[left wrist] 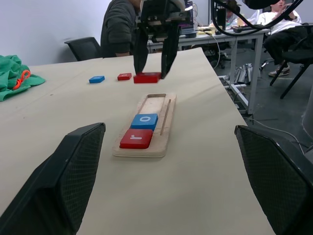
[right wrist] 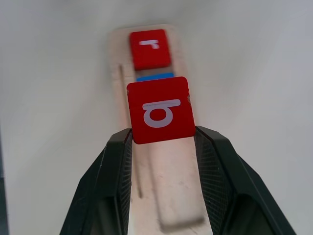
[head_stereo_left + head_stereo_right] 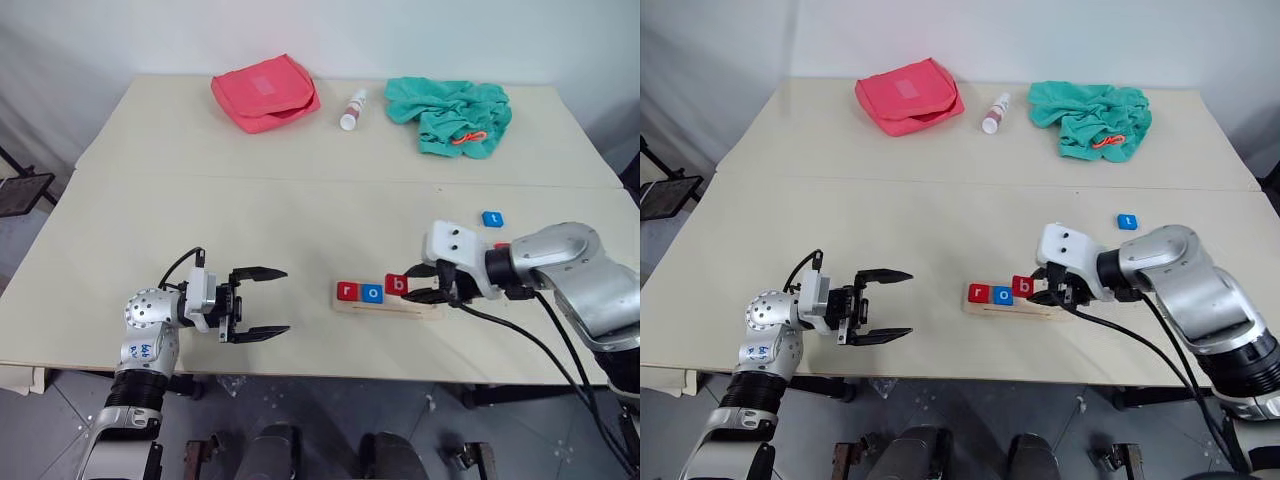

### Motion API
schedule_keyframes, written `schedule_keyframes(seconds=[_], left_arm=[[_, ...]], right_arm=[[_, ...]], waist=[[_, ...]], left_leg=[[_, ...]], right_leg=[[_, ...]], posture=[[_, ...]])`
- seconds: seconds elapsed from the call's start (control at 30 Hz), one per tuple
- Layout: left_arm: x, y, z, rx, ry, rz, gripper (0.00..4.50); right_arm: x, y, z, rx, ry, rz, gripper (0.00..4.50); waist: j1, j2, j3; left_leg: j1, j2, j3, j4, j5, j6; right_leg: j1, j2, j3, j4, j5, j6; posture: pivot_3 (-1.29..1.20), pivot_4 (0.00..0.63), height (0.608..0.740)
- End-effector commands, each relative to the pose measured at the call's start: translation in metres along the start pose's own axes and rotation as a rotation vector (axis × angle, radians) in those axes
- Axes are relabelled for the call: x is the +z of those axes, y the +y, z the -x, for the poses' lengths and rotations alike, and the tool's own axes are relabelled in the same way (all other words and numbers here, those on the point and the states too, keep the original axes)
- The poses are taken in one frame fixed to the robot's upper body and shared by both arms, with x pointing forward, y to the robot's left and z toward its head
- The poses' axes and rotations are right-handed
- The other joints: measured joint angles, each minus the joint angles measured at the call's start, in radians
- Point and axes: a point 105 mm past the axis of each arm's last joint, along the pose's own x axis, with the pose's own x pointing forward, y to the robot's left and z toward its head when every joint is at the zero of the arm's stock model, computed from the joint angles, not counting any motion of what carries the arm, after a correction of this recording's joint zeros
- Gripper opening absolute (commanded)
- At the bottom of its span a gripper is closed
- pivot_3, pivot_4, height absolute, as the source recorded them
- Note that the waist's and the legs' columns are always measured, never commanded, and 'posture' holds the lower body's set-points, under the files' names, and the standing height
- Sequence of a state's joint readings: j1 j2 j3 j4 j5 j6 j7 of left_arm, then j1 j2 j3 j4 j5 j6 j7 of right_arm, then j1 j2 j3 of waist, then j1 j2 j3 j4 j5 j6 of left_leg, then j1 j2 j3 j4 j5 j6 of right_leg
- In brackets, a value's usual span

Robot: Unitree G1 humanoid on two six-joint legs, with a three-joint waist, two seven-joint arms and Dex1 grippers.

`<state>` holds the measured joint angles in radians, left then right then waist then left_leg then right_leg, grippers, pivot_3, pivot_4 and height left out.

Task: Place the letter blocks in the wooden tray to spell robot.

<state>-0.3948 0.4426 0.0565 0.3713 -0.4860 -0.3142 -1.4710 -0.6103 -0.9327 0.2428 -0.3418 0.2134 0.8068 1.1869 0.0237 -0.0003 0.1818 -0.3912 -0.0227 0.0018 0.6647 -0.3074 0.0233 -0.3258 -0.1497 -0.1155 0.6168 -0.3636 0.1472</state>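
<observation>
My right jaws (image 2: 161, 139) are clenched on the red b block (image 2: 159, 109), gripping it by two opposite edges so its face stays up and readable. I hold it just above the wooden tray (image 3: 400, 304), over the free slot beside the blue o block (image 3: 371, 292), because b comes third in the word. The red r block (image 3: 347, 291) already sits at the tray's end, with the o just short of touching it, so two letters are placed. Beyond the tray, on the bare tabletop (image 3: 250, 220), a blue t block (image 3: 492, 218) waits, and another red block (image 1: 124, 76) lies near it in the left wrist view. My left jaws (image 3: 262, 302) are released and empty, parked well apart from the tray, leaving room to work. Next, I judge, the b must sink squarely into the groove against the o.
</observation>
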Motion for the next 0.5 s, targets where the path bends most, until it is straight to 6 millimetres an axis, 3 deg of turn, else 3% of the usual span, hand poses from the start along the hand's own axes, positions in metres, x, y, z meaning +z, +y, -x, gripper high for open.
schedule_keyframes(seconds=[0.03,0.5], left_arm=[[0.004,-0.001,-0.003,-0.026,-0.011,-0.017,4.5],[0.006,-0.003,0.0,-0.015,-0.007,-0.027,4.5]], right_arm=[[0.009,0.003,-0.005,0.024,-0.012,0.053,1.48],[-0.005,-0.01,-0.019,0.029,0.049,0.101,1.48]], waist=[[-0.003,0.0,0.0],[-0.003,0.0,0.0]], left_leg=[[0.0,0.0,0.0,0.0,0.0,0.0],[0.0,0.0,0.0,0.0,0.0,0.0]], right_leg=[[0.0,0.0,0.0,0.0,0.0,0.0],[0.0,0.0,0.0,0.001,0.0,0.0]], posture=[[0.0,0.15,0.74],[0.0,0.15,0.74]])
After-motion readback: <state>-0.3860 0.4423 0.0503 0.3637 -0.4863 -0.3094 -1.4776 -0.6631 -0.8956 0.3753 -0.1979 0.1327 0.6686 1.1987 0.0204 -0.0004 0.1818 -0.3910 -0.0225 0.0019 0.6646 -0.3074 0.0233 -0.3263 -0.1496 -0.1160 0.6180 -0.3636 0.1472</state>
